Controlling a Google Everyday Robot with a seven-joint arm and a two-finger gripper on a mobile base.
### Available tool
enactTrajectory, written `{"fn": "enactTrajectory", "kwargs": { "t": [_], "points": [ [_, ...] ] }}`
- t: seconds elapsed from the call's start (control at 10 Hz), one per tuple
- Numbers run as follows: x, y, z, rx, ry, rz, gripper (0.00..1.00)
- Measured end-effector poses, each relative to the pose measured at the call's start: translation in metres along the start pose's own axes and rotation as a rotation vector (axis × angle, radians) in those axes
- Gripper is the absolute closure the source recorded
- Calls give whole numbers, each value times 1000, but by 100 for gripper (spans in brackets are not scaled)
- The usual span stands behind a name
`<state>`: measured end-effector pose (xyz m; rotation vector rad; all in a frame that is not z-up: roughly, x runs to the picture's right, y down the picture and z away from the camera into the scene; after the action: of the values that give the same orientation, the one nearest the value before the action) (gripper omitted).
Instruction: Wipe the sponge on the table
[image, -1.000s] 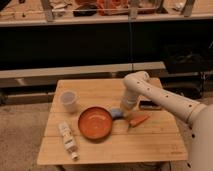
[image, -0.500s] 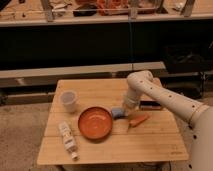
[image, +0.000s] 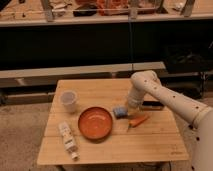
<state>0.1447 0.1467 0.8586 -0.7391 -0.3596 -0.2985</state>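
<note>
The arm (image: 165, 97) has edged slightly to the right over the past second, and the sponge (image: 120, 111) has shifted with it on the table (image: 142, 146). From the left, a pale cup (image: 68, 101) stands upright near the far corner, and a white bottle (image: 67, 141) lies on its side near the front edge. An orange bowl (image: 95, 122) sits mid-table. Just beside its right rim lies the light-blue sponge, with the gripper (image: 130, 106) lowered at its right edge. Whether the gripper clasps the sponge cannot be told. An orange carrot-shaped piece (image: 138, 120) lies just in front of the gripper, and a black bar (image: 151, 105) lies to its right.
</note>
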Motion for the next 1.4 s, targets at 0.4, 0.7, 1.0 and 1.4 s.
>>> {"fn": "enactTrajectory", "kwargs": {
  "t": [0.4, 0.7, 1.0, 1.4],
  "points": [
    [9, 1, -5, 13, -14, 58, 100],
    [15, 4, -7, 17, -23, 95, 100],
    [17, 0, -8, 22, -28, 123, 100],
    [22, -2, -11, 27, -38, 187, 100]
  ]
}}
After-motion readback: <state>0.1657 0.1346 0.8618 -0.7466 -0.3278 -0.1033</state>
